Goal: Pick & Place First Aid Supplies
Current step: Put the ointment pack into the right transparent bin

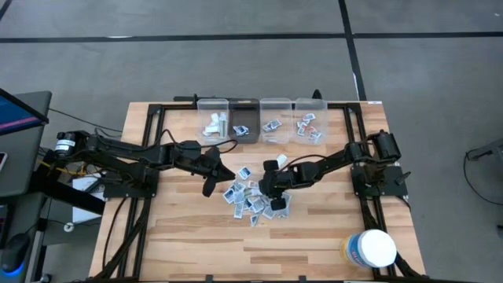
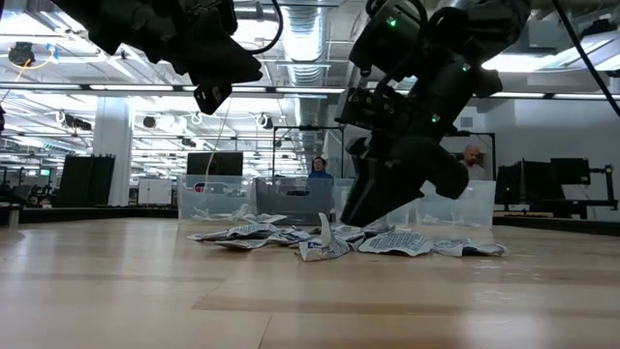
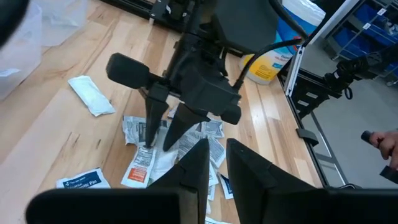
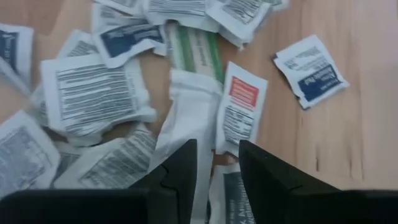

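Observation:
The first aid supplies (image 1: 250, 200) lie as a loose heap of small flat white packets at the middle of the table, some with blue or red print. My right gripper (image 1: 271, 198) slants down onto the heap from the right, open. In its wrist view, its fingers (image 4: 217, 149) stand over a long white packet (image 4: 189, 121) and a red-printed packet (image 4: 239, 115). My left gripper (image 1: 211, 187) hangs above the table just left of the heap. It is open by a narrow gap (image 3: 216, 149) with nothing between its fingers. My right gripper slants down from the table's right side, and its fingertips (image 3: 151, 138) reach the top of the heap. I cannot tell whether they touch a packet. The long white packet sits between the fingers and stands up off the table.
Several clear bins (image 1: 259, 119) stand in a row at the far edge, some with packets inside. A large white tub with a yellow label (image 1: 369, 248) sits at the near right corner. A single white packet (image 3: 91, 95) lies apart from the heap. Black frame rails border the table.

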